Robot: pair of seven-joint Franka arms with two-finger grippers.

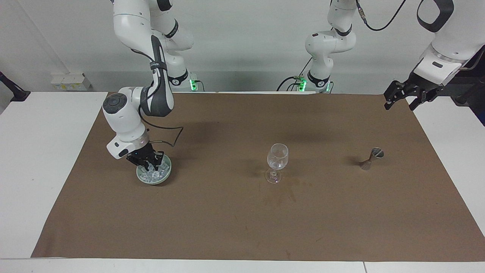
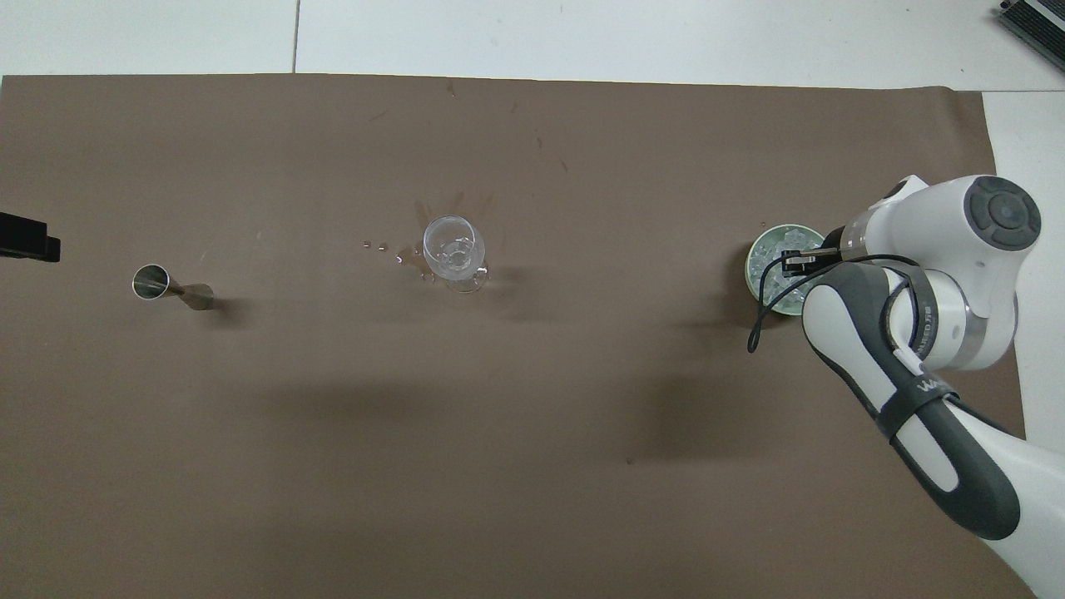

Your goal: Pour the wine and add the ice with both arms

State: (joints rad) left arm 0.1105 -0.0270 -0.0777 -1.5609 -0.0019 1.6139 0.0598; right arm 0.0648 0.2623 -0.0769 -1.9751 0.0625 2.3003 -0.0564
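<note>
A green bowl (image 1: 168, 171) (image 2: 759, 249) of ice (image 1: 154, 175) (image 2: 770, 274) sits toward the right arm's end of the table. My right gripper (image 1: 150, 165) (image 2: 790, 264) is down in it, shut, fingertips among the cubes; a pinched cube cannot be made out. Mid-mat stands a clear wine glass (image 1: 277, 160) (image 2: 453, 248). A metal jigger (image 1: 371, 158) (image 2: 170, 288) stands upright toward the left arm's end. My left gripper (image 1: 399, 106) (image 2: 25, 241) hangs open and empty over the mat's corner. Wine itself is out of view.
A brown mat (image 1: 227, 220) covers most of the white table (image 1: 45, 159). Small drops (image 2: 374, 245) and faint stains mark the mat by the glass. A black cable (image 1: 172, 138) loops from the right wrist just above the mat.
</note>
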